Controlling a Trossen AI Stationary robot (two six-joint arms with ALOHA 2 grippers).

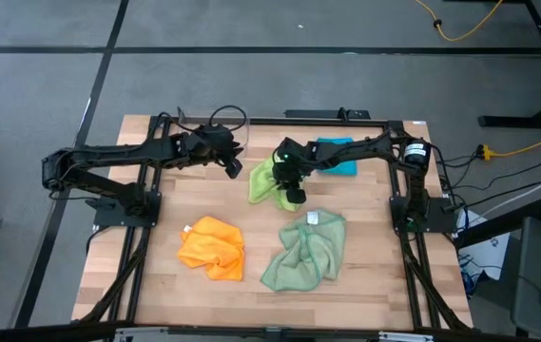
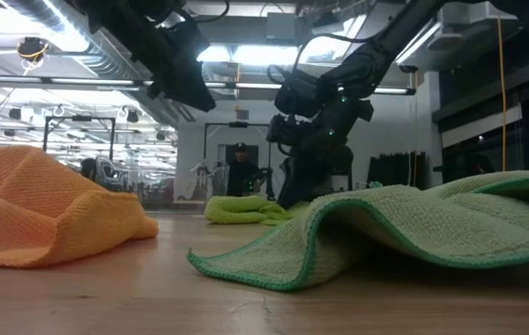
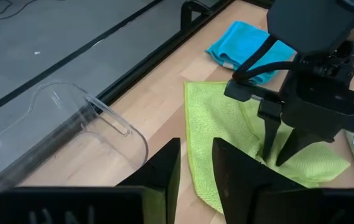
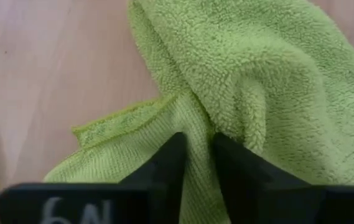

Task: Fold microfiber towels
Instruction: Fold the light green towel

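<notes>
Lime green towel [image 1: 272,180]: rumpled, far-centre of table [image 1: 365,285]. Right claw [image 4: 195,146] closing on a fold of it. Left claw [image 1: 235,166] just beside, fingers nearly shut, empty. Risk: thin pinch slips or lifts only one layer; arms close, may collide

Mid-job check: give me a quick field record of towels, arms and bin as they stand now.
lime green towel: crumpled, far centre of table
right gripper: jaws closing on a fold of the lime towel
left gripper: above the table by the clear plastic bin, holding nothing
teal blue towel: far edge, flat
orange towel: crumpled, near left
pale sage green towel: crumpled, near right
</notes>
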